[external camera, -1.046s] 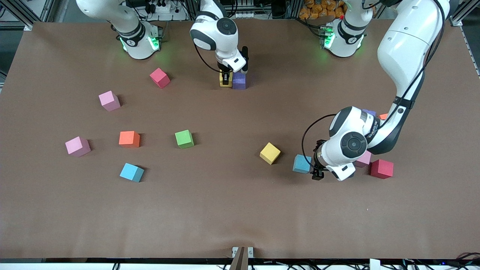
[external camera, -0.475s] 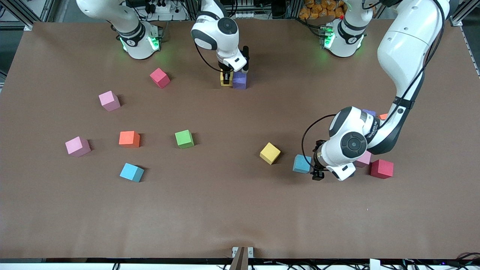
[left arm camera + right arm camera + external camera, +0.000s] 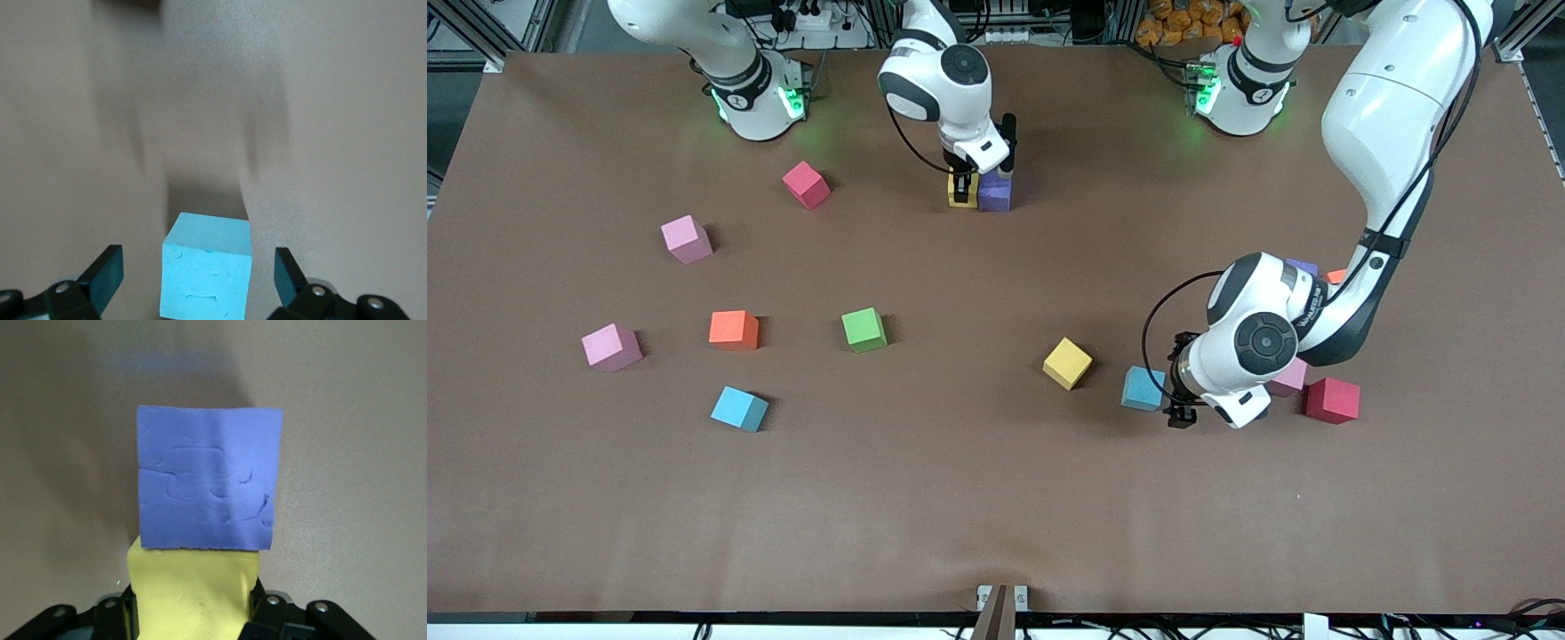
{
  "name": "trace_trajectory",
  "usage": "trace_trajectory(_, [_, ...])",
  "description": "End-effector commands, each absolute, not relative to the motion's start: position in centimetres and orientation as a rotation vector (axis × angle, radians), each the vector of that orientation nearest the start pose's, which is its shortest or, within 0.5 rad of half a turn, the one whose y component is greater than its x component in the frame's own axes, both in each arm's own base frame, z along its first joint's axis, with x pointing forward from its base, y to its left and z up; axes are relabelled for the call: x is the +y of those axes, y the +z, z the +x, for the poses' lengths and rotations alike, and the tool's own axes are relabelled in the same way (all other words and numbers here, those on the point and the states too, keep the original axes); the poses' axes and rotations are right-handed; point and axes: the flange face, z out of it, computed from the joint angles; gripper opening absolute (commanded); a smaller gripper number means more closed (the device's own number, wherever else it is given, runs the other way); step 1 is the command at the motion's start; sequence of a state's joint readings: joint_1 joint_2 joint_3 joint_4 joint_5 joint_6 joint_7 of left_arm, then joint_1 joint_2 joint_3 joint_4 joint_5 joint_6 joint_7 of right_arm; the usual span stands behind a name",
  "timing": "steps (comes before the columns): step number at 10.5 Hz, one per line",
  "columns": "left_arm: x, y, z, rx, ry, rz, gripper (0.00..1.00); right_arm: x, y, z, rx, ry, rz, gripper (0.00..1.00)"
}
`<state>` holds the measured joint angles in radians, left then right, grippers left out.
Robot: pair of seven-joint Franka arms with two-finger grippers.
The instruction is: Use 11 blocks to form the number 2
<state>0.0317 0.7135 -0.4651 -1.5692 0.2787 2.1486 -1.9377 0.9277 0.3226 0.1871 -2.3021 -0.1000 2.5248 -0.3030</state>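
A brown tabletop carries scattered blocks. Near the robots' bases, the right pincer is clenched on a yellow block that touches a purple block. Toward the left arm's end, the left pincer is spread wide around a light blue block without touching it. Another yellow block lies beside the light blue one.

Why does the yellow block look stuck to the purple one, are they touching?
Touching. The right wrist view shows the yellow block pressed against the purple block, no gap.
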Motion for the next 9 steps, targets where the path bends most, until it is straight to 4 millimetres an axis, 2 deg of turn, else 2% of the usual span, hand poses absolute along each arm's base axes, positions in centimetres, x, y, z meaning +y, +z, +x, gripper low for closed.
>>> trace_trajectory(1, [-24.0,25.2,65.5,-2.09,0.124,-2.325,1.0,46.9,19.9,22.0,-2.133,0.128,-2.35,1.0])
trace_trajectory(5, [-24.2,25.1,65.4,-2.119,0.171,-2.308,1.0,47.0,20.5,21.9,-2.135,0.115,-2.348,1.0])
trace_trajectory(9, [-24.3,25.0,65.3,-2.113,0.168,-2.31,1.0,47.1,22.3,21.8,-2.14,0.102,-2.351,1.0])
